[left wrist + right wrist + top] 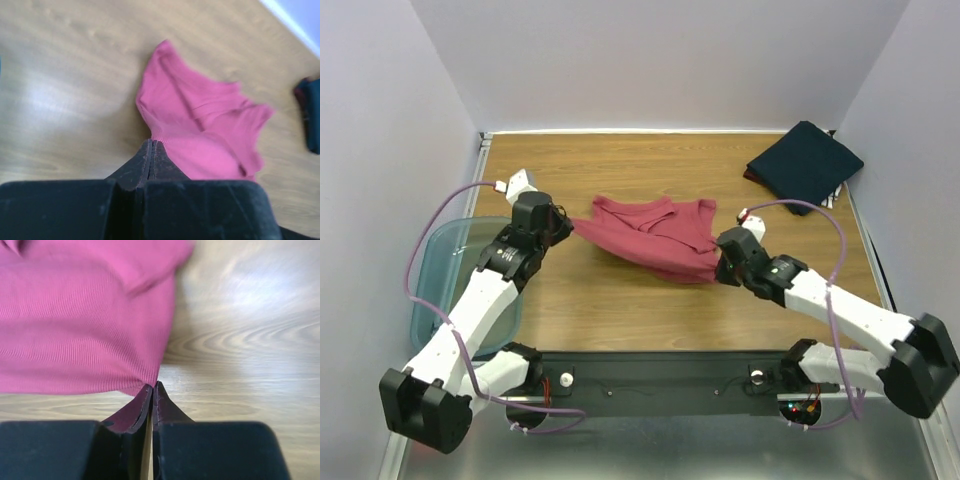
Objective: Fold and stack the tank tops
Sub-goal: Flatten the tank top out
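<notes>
Black base rail [660, 378] w/ both arm mounts runs along the bottom of the overhead view, at the near edge of a wooden table [620, 315]. Both white-and-black arms reach fwd and inward toward the table's middle.

Between them is the red tank top [655, 235], stretched roughly L to R across mid-table. Its near edge is pulled taut between the two grippers. The scoop neck and straps point toward the back wall.

Left gripper [564, 229] has its fingers pressed together, pinching the top's left corner. In the left wrist view the black fingertips [151, 145] meet at a hemmed edge and pink-red cloth fans out beyond them.

Right gripper [724, 262] is also clamped, on the top's right corner. In the right wrist view ribbed cloth is nipped between the two closed fingertips [159, 390], w/ bare wood to the right.

Whether the cloth's middle touches the wood can't be told.

Navy tank top [805, 165] lies folded at the far right corner of the table, well apart from the red one, over something w/ a pale striped edge.

Teal bin [432, 275], translucent, sits off the table's left side, beside and partly under the left arm. Purple cables [420, 250] loop from each arm.
</notes>
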Controlling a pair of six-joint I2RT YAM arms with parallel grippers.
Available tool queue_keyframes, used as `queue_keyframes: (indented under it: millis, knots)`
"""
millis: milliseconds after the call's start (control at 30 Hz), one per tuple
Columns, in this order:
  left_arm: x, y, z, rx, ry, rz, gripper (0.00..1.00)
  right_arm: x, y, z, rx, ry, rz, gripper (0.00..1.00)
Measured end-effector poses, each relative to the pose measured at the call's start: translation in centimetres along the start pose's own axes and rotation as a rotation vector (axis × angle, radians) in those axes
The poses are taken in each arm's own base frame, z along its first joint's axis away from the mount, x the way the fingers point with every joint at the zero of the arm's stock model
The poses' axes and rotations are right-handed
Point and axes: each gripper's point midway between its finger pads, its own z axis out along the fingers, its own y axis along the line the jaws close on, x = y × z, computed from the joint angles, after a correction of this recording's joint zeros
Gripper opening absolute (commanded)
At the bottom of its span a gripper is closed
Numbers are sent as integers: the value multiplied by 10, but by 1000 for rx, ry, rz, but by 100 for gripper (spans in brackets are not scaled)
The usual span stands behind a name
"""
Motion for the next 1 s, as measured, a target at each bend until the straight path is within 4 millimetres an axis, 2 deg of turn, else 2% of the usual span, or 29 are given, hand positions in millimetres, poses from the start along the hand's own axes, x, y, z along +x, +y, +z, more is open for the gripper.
queue_keyframes:
  millis: [67, 133, 233, 333, 467, 533, 600, 700, 867, 933, 1000]
  knots:
    - [-15, -11, -7, 30, -34, -2, 0, -21, 2, -19, -1, -48, -9, 10]
    - [-25, -18, -14, 54, -56, -2, 0, -32, 4, -32, -5, -65, -24, 10]
    - [-22, -18, -15, 59, -43, 8, 0, -34, 2, -36, 18, -46, -62, 17]
    - [-16, -17, -14, 62, -17, 21, 0, -21, -8, -28, 77, 15, -119, 26]
    - [-4, -13, -7, 57, 15, 34, 0, 1, -19, -14, 136, 118, -180, 45]
    - [5, -7, -2, 44, 38, 42, 0, 8, -18, -10, 136, 148, -186, 45]
    - [16, 1, 5, 20, 64, 50, 0, 13, -16, -9, 114, 162, -179, 37]
    - [26, 9, 14, -10, 91, 59, 0, 27, -13, -9, 55, 185, -147, 31]
    - [29, 13, 22, -26, 90, 59, 0, 65, -11, -4, -29, 254, -85, 29]
    - [30, 15, 24, -29, 87, 58, 0, 85, -9, -1, -59, 290, -68, 31]
    - [31, 17, 25, -35, 90, 57, 0, 95, -3, 0, -87, 305, -50, 34]
